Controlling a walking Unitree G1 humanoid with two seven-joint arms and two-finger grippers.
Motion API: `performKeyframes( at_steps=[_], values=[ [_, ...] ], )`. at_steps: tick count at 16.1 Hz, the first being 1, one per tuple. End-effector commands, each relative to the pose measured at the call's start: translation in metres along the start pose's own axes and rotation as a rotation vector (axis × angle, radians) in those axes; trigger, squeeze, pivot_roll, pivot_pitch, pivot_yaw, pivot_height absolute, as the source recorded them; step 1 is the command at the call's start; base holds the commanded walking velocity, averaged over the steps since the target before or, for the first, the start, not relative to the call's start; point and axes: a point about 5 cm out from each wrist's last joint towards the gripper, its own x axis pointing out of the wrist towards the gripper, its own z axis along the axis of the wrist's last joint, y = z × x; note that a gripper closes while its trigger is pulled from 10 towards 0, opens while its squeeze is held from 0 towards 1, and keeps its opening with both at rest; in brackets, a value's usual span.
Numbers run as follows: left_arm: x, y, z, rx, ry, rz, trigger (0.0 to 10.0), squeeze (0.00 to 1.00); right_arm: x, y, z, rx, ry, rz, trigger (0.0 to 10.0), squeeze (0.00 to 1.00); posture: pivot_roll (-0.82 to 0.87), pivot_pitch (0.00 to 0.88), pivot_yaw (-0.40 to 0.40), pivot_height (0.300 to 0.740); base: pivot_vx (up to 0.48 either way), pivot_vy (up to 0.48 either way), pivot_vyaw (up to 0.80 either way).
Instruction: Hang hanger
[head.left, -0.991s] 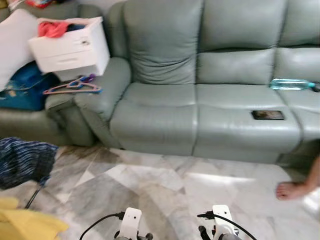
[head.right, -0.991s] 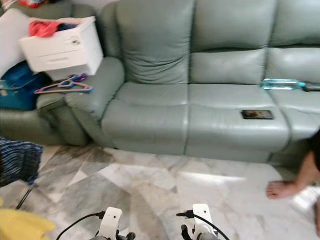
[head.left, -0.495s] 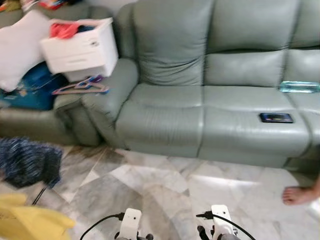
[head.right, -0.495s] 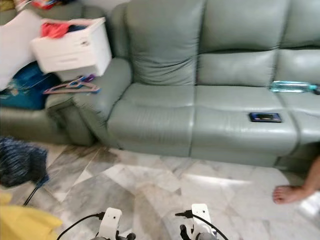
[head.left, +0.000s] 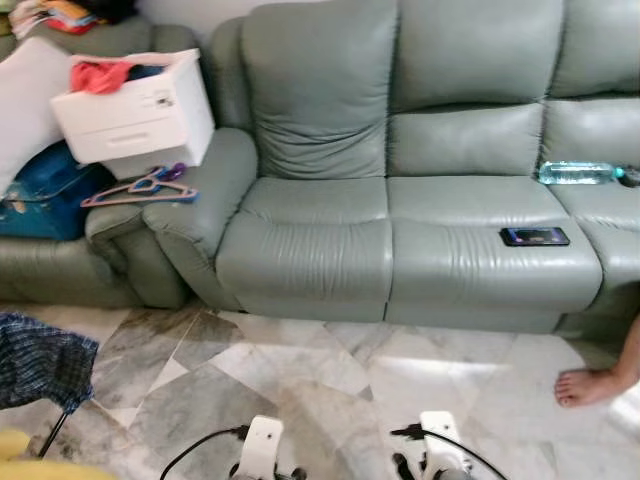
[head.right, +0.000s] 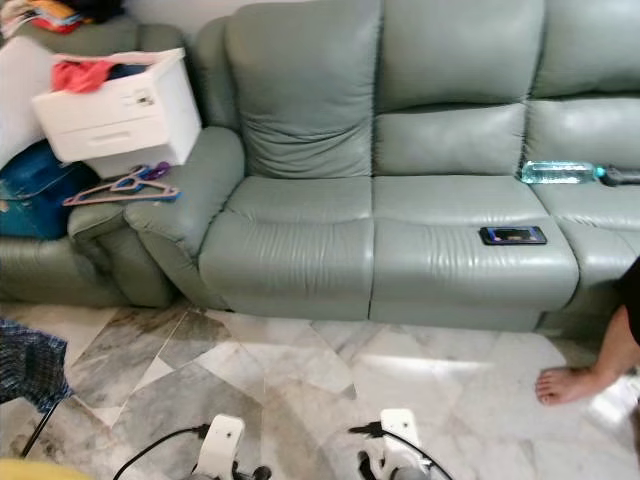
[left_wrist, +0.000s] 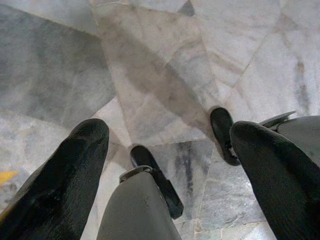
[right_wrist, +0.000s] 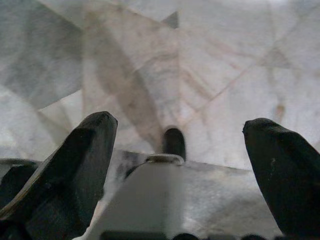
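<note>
While the robot is facing the grey-green sofa (head.left: 400, 200) from across the marble floor (head.left: 300, 380), both arms are hanging low at the near edge of the head view. Looking down the left wrist, the left gripper (left_wrist: 170, 165) is holding its two black fingers (left_wrist: 60, 190) wide apart, with nothing but floor tiles between them. The right gripper (right_wrist: 180, 165) is doing the same, jaws spread wide and gripping nothing, pointing at pale marble.

Over on the robot's left, the hangers (head.left: 140, 188) are lying flat in a small pile on the sofa's padded armrest (head.left: 190, 195), pink and purple ones overlapping, well apart from both grippers. Just behind them a white drawer box (head.left: 135, 105) is sitting tilted, with red clothing (head.left: 100, 75) spilling from its top, and a blue bag (head.left: 45, 195) is resting beside it.

On the seat cushions a dark phone (head.left: 535, 237) is lying flat, and a clear water bottle (head.left: 578, 172) is lying on its side farther back. A person's bare foot (head.left: 590, 385) is resting on the floor at the right, and a blue checked cloth (head.left: 40, 360) is hanging at the left.
</note>
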Motion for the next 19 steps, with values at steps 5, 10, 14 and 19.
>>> performKeyframes(
  at_steps=[5,10,14,19],
  values=[
    [-0.001,0.009,0.000,0.009,-0.002,0.022,10.0,0.00,0.001,0.007,0.003,0.019,-0.007,0.007,10.0,0.00,-0.13,0.000,0.122,0.740,0.280,0.000,-0.49],
    [-0.002,0.013,0.001,0.028,0.016,0.061,10.0,0.00,0.001,0.009,0.005,0.025,-0.011,0.008,10.0,0.00,-0.13,0.000,0.136,0.740,0.154,0.000,0.00],
    [-0.002,0.019,0.003,0.035,0.003,0.116,10.0,0.00,0.001,0.012,0.009,0.045,-0.041,0.006,10.0,0.00,-0.14,0.000,0.152,0.740,0.000,0.000,0.00],
    [-0.004,0.038,0.032,0.000,-0.106,0.135,10.0,0.00,0.003,0.009,0.055,0.109,-0.178,-0.004,10.0,0.00,-0.16,0.000,0.157,0.740,0.000,0.000,0.00]
  ],
)
